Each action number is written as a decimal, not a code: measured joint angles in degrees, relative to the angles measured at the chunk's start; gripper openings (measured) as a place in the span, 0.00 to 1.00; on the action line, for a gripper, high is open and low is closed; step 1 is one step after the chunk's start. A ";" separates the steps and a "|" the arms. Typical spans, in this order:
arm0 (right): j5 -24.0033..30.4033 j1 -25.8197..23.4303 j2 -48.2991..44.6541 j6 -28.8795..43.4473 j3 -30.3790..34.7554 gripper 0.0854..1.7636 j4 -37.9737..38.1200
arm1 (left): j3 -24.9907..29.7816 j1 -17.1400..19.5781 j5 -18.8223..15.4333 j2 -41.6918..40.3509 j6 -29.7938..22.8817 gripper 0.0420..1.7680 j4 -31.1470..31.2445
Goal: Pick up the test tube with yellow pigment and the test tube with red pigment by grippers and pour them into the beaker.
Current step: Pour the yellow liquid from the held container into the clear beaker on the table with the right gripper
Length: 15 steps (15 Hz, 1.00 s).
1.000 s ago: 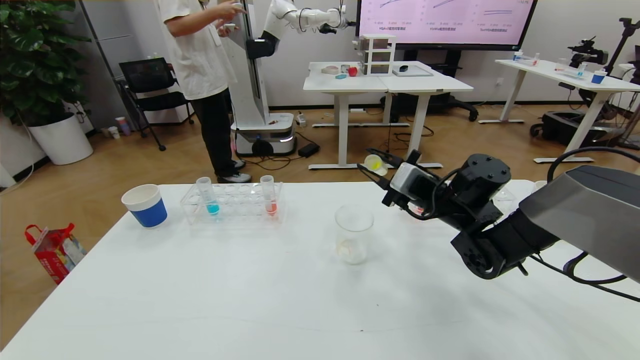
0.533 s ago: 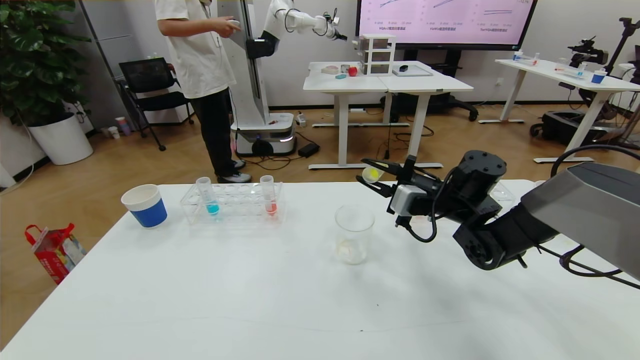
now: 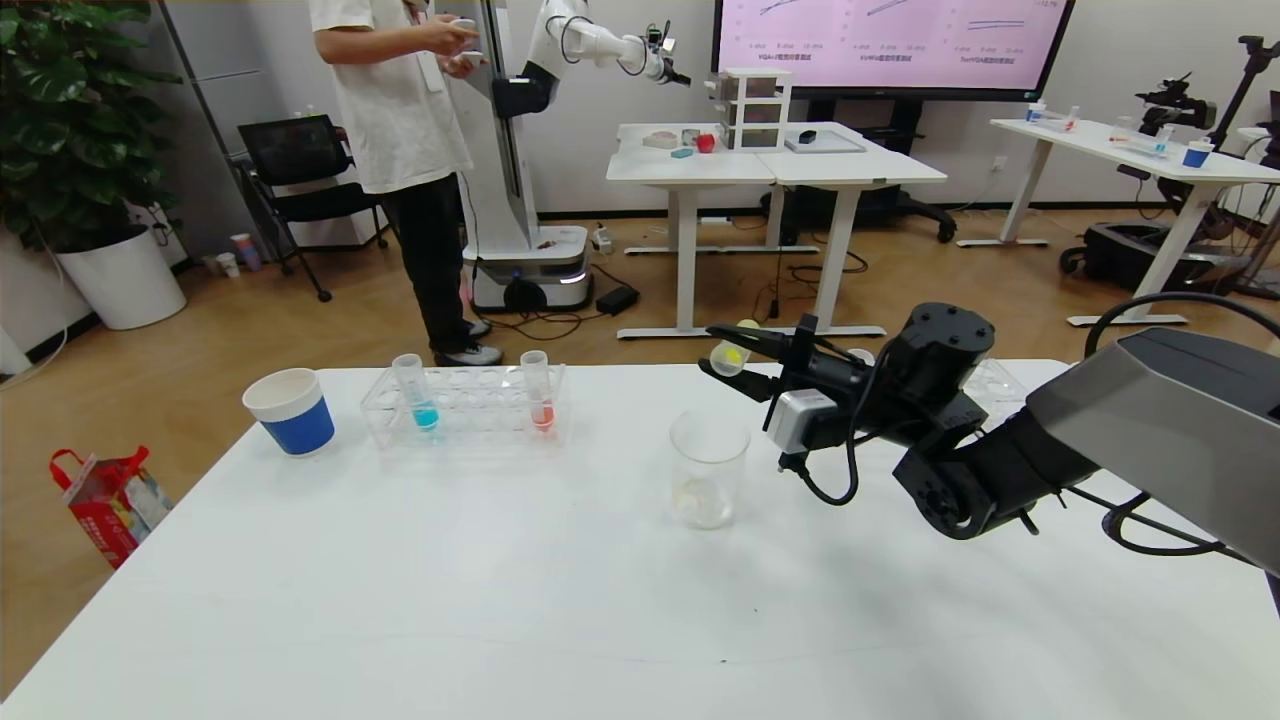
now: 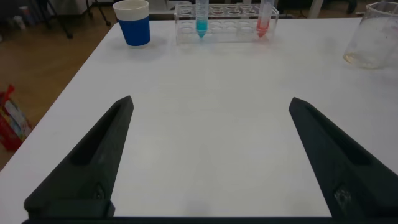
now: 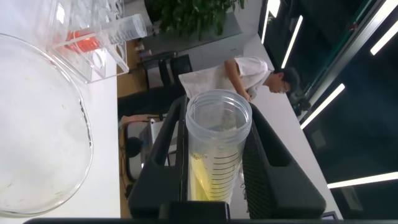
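Observation:
My right gripper (image 3: 733,362) is shut on the test tube with yellow pigment (image 3: 732,356) and holds it tipped on its side, above and just right of the beaker (image 3: 708,468). In the right wrist view the tube (image 5: 216,149) sits between the fingers (image 5: 163,143) with its open mouth pointing past the beaker's rim (image 5: 73,106). The beaker stands mid-table with a trace of liquid at its bottom. The test tube with red pigment (image 3: 539,392) stands in the clear rack (image 3: 467,405); it also shows in the left wrist view (image 4: 265,20). My left gripper (image 4: 210,155) is open and empty, low over the near table.
A blue-liquid tube (image 3: 415,393) stands in the rack's left end. A blue-and-white paper cup (image 3: 290,411) stands left of the rack. A small clear dish (image 3: 1000,382) lies behind my right arm. A person and another robot stand beyond the table.
My right gripper has moved left toward the beaker and rolled, turning the yellow tube further onto its side. The left arm has not moved.

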 joint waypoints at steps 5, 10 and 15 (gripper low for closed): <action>0.37 0.41 0.55 -5.88 0.11 0.25 0.17 | 0.00 0.00 0.00 0.00 0.02 0.99 0.00; 1.88 0.37 1.18 -12.08 0.16 0.25 0.00 | 0.00 0.00 -0.02 0.00 -0.02 0.99 0.00; 3.08 -0.35 2.12 -16.43 0.20 0.25 -0.09 | 0.00 0.00 0.00 0.00 0.00 0.99 -0.02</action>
